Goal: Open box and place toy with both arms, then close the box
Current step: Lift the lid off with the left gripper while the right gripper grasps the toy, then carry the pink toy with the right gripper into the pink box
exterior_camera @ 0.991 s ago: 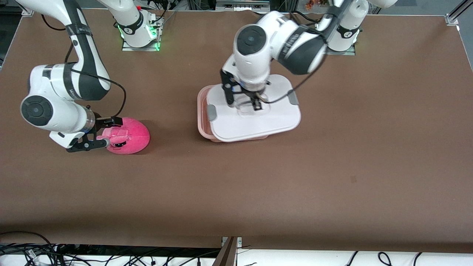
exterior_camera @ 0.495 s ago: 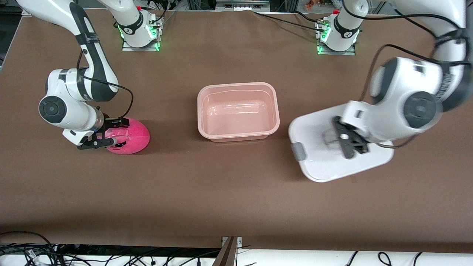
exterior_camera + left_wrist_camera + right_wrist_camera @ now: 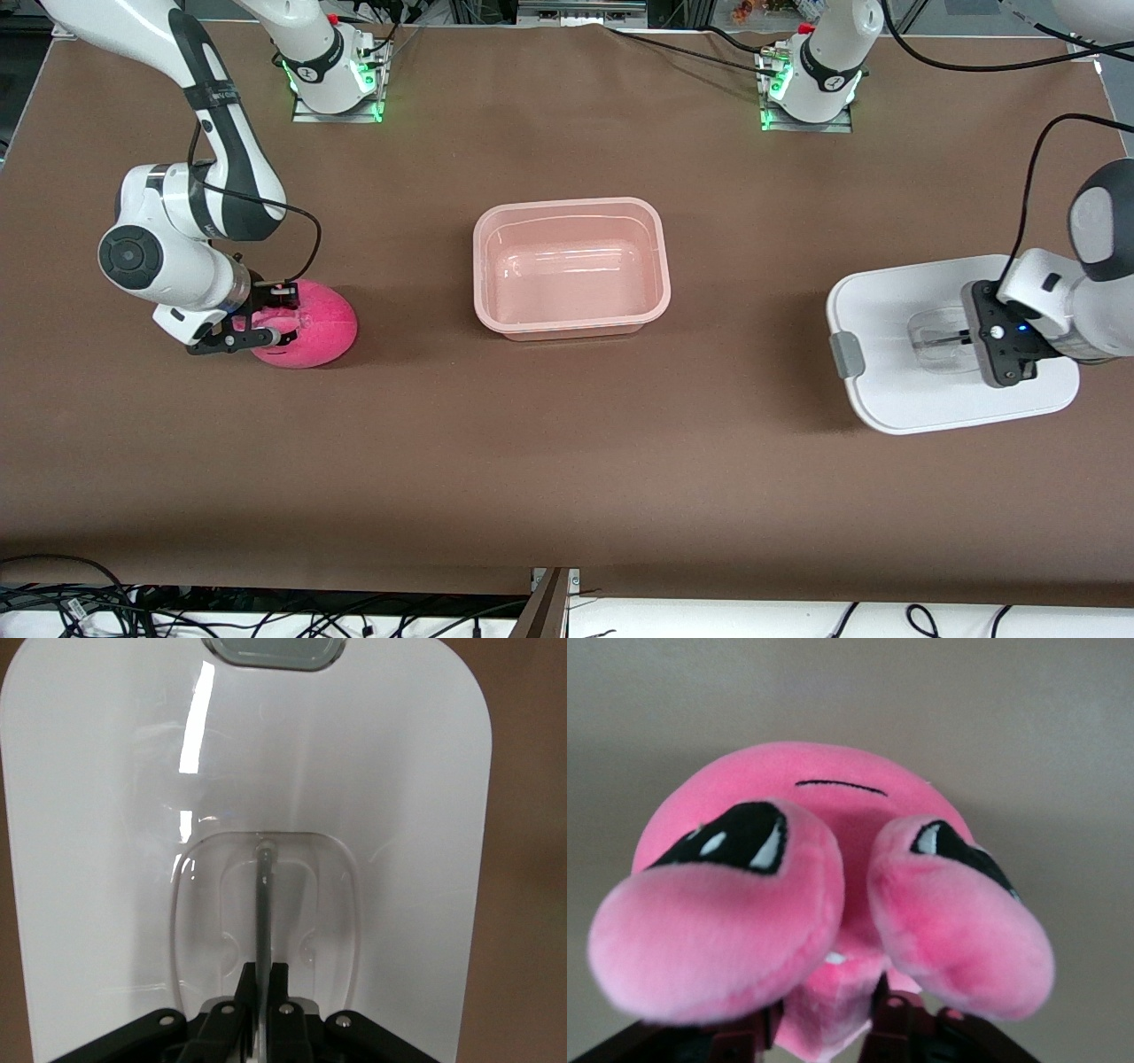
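The box (image 3: 571,312), a pinkish translucent tub, stands open and empty at the table's middle. Its white lid (image 3: 886,310) with a grey clip (image 3: 848,354) is at the left arm's end of the table. My left gripper (image 3: 961,339) is shut on the lid's clear handle. In the left wrist view the fingers (image 3: 251,985) pinch the handle's bar (image 3: 263,895) on the lid (image 3: 106,815). The hot-pink toy (image 3: 323,323) lies on the table at the right arm's end. My right gripper (image 3: 270,321) is closing on it. In the right wrist view the gripper (image 3: 828,1014) closes around a pink fold of the toy (image 3: 833,806).
The brown table (image 3: 567,443) stretches between the toy, the box and the lid. The arms' bases (image 3: 332,71) (image 3: 811,75) stand along the table's edge farthest from the front camera. Cables hang below the nearest edge.
My left arm lifted the lid off the box and carried it to the left arm's end of the table. My right gripper closed in on the toy.
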### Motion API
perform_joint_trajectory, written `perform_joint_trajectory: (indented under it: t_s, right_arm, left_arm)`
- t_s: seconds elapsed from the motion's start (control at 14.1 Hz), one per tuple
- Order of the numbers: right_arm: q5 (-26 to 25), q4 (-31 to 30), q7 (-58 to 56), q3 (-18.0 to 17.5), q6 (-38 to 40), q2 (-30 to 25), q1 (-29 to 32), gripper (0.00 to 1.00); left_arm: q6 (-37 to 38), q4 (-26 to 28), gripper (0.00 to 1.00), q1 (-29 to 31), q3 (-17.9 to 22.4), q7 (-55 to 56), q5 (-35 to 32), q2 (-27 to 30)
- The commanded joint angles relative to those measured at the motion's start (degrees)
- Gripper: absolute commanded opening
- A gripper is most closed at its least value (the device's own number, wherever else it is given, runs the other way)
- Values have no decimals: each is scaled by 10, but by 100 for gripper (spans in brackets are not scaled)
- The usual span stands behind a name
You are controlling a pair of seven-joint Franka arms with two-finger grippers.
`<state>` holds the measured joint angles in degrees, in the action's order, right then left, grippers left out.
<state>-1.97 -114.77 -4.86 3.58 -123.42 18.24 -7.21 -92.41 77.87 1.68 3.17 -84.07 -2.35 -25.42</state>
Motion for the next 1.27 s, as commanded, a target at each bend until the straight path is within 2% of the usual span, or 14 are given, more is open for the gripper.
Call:
perform_joint_trajectory:
  t_s: [0.0, 0.28, 0.64, 0.85, 1.06, 1.2]
  right_arm:
    - [8, 9, -35, -3, 22, -17, 4, 0]
    - [6, 97, -59, -17, 116, -17, -4, 0]
    - [6, 213, -70, -114, 217, -15, -21, 0]
    - [3, 234, -80, -153, 237, -15, -79, 0]
    - [-4, 268, -152, -156, 238, -13, -161, 0]
    - [-29, 271, -185, -156, 236, -11, -202, 0]
  left_arm:
    - [21, -18, 0, 22, -10, -31, -18, -2]
    - [21, -18, 0, 29, -9, -48, -15, -4]
    - [22, -17, 0, 27, -11, -47, -14, -4]
    - [22, -17, 0, 26, -12, -47, -15, -4]
    - [22, -17, 0, 26, -12, -47, -13, -4]
    - [22, -17, 0, 26, -12, -47, -12, -4]
